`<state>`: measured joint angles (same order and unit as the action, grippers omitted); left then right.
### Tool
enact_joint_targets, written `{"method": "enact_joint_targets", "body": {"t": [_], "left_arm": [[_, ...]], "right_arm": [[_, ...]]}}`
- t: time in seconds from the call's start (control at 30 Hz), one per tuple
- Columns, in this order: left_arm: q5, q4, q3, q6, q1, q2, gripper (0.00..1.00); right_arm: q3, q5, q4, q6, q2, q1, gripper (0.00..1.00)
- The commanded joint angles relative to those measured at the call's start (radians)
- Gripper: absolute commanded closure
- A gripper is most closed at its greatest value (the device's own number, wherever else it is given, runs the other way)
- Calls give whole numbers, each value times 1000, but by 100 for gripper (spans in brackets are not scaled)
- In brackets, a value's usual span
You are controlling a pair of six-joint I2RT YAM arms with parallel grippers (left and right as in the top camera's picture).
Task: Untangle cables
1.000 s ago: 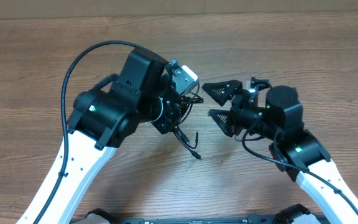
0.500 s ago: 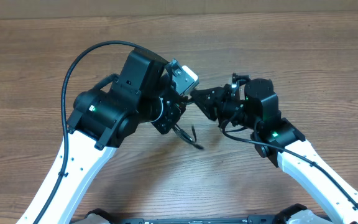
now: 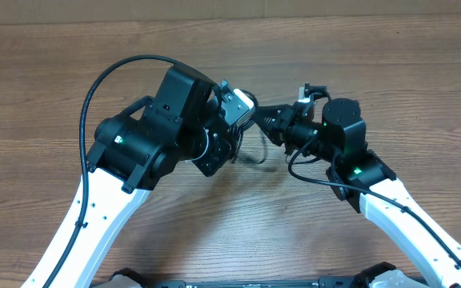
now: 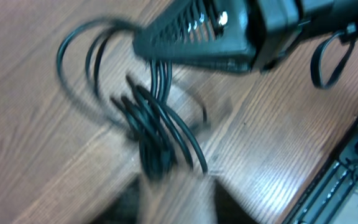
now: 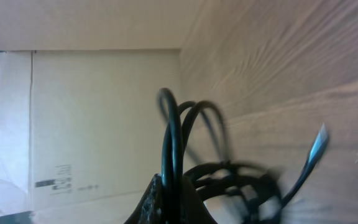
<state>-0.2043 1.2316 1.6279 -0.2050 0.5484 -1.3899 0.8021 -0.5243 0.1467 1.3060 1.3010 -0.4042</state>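
My right tool (image 3: pixel 269 122) is clamped fully shut on a few strands of the cables (image 4: pixel 157 124). Loops fan out on 1 side of its tips, and the knotted bundle trails from the other, held up well above the counter (image 3: pixel 374 64). Past the bundle from the right tool, my left tool (image 4: pixel 176 208) stands partly open, its mouth at the knot's far end. The bundle's long axis runs from the right tool toward it, so I judge the next pull goes along that line — the right arm already has the grip.
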Motion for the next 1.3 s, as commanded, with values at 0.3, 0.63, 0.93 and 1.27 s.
{"method": "enact_joint_targets", "body": {"t": [0.3, 0.63, 0.93, 1.27], "left_arm": [[12, 12, 18, 114, 0, 2, 0], [-10, -241, -207, 322, 2, -11, 0], [2, -533, -462, 502, 10, -11, 16], [135, -553, -493, 488, -24, 32, 96]], "right_arm": [[11, -143, 88, -108, -3, 86, 96], [11, -153, 88, -103, -3, 86, 96], [11, -151, 88, -74, -3, 86, 96], [11, -75, -89, -132, -3, 86, 96]]}}
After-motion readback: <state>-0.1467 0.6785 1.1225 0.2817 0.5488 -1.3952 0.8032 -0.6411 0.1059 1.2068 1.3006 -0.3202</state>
